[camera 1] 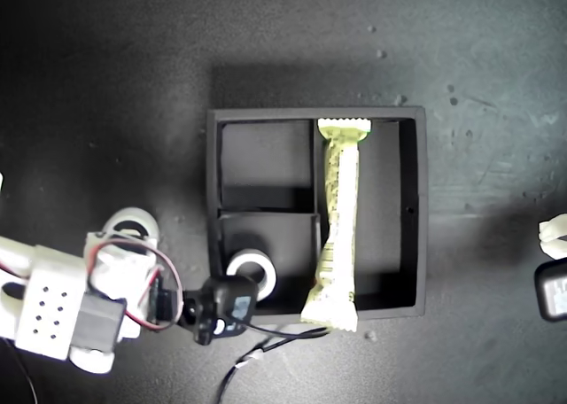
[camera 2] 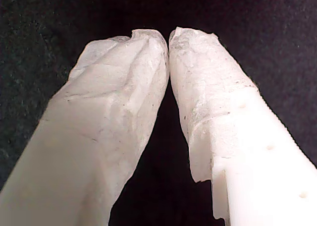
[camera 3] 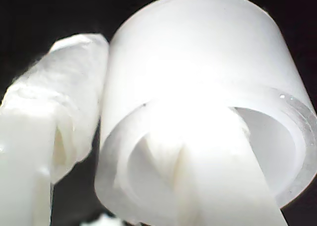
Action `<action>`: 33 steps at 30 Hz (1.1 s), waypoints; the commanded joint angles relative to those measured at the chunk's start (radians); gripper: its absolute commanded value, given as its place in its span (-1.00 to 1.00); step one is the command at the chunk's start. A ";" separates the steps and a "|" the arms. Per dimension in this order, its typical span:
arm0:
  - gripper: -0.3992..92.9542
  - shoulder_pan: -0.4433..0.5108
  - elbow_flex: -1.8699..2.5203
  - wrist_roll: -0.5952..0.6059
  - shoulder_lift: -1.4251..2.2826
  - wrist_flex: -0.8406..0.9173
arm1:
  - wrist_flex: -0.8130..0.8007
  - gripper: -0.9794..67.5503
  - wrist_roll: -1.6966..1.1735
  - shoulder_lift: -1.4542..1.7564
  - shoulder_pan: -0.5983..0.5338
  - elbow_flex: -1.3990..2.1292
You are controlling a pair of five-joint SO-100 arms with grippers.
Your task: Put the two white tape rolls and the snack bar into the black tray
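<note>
The black tray (camera 1: pixel 213 178) sits mid-table. One white tape roll (camera 1: pixel 252 272) lies in its small compartment nearest the exterior view's bottom. The snack bar (camera 1: pixel 337 227) lies along the long compartment, one crimped end overhanging the tray wall. A second white tape roll (camera 1: pixel 133 221) (camera 3: pixel 198 57) is outside the tray at the exterior view's left. My second gripper (camera 1: pixel 131 234) (camera 3: pixel 124 102) is shut on its wall, one finger inside the hole and one outside. My first gripper (camera 2: pixel 167 37) (camera 1: pixel 553 234) is shut on nothing at the exterior view's right edge.
The second arm's black wrist camera (camera 1: pixel 221 305) and its cable (camera 1: pixel 266 342) hang just beside the tray's corner at the exterior view's lower left. The tray's other small compartment (camera 1: pixel 266 160) holds nothing. A dark table surface (camera 1: pixel 106 85) surrounds the tray.
</note>
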 commanded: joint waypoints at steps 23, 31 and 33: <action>-0.99 -0.222 -0.604 0.528 -0.272 -0.031 | -0.110 -0.98 -0.176 0.021 0.000 0.049; -0.99 -0.232 -0.629 0.555 -0.278 -0.031 | -0.112 -0.98 -0.178 0.021 0.000 0.046; -0.98 -0.232 -0.655 0.565 -0.296 -0.031 | -0.112 -0.98 -0.178 0.021 -0.002 0.046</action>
